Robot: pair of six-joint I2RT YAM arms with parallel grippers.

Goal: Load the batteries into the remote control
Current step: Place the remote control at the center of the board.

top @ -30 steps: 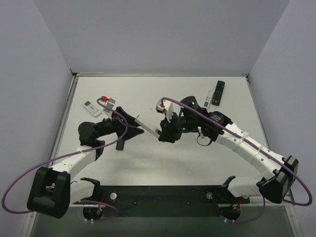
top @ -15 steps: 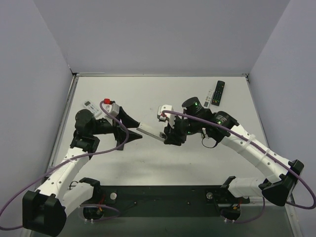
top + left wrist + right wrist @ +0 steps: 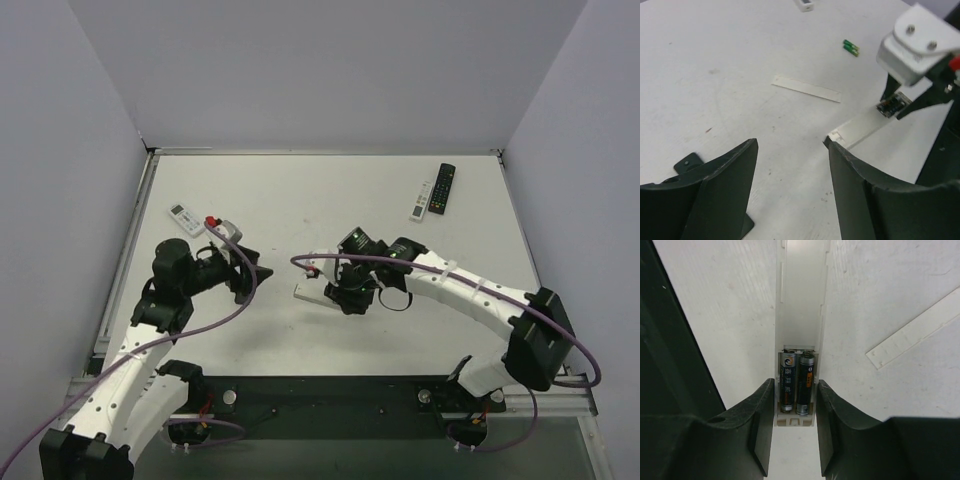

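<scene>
Left gripper (image 3: 790, 145) has let go of the white remote (image 3: 860, 125) and backed off, its matte black fingers spread and empty; the remote is now held above the table (image 3: 715, 60). Right gripper (image 3: 340, 295) pinches the slim plastic body (both sides touching), with two dark batteries (image 3: 796, 382) seated side by side in the open bay between its fingertips. A flat white battery cover (image 3: 806, 88) and two green batteries (image 3: 851, 47) lie apart.

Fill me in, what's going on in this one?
The right end effector is clamped on the sides of a white remote with its back open and two dark batteries seated side by side inside. The left end effector is open and empty, just short of the remote's other end. The detached cover strip lies on the table nearby, with two green cells beyond it.
</scene>
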